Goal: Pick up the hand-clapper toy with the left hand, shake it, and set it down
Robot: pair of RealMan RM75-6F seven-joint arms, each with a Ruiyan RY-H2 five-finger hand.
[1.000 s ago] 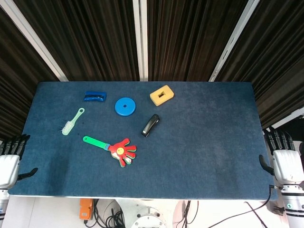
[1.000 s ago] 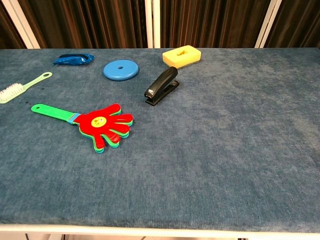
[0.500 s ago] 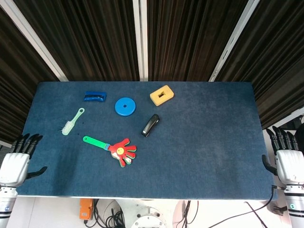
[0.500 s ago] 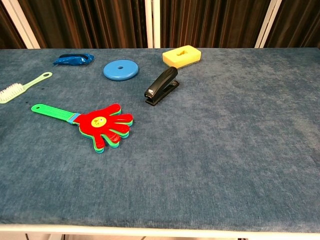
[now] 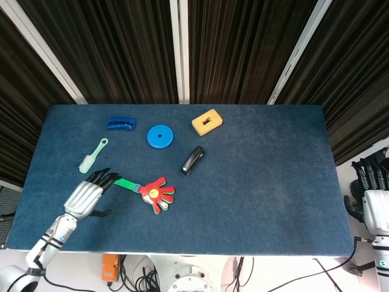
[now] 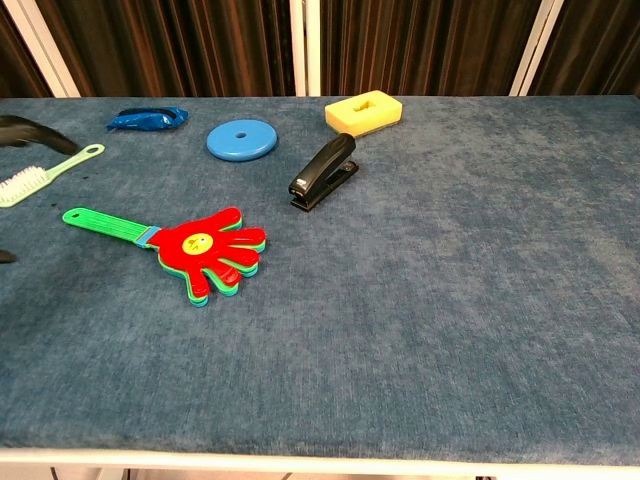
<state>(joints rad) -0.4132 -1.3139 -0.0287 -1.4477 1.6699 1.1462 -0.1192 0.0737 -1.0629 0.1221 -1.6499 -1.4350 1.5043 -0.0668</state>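
Table-edge right hand (image 5: pixel 375 204) shows only overhead.

— What lies on the blue felt-covered table (image 6: pixel 470 300)?

— A hand-clapper toy with a red palm and a green handle (image 6: pixel 190 243) lies flat near the left side, handle pointing left. Behind it rests a black stapler (image 6: pixel 324 171), and further back a yellow foam block with a rectangular hole (image 6: pixel 364 111).

— And along the far left?

— A flat blue disc with a centre hole (image 6: pixel 241 139), a crumpled blue wrapper (image 6: pixel 148 118), and a pale green brush (image 6: pixel 45 174) cut off by the frame's edge.

— Any hand?

— Only dark fingertips (image 6: pixel 30 133) of the left hand enter at the left edge, above the brush; whether they touch anything cannot be told.
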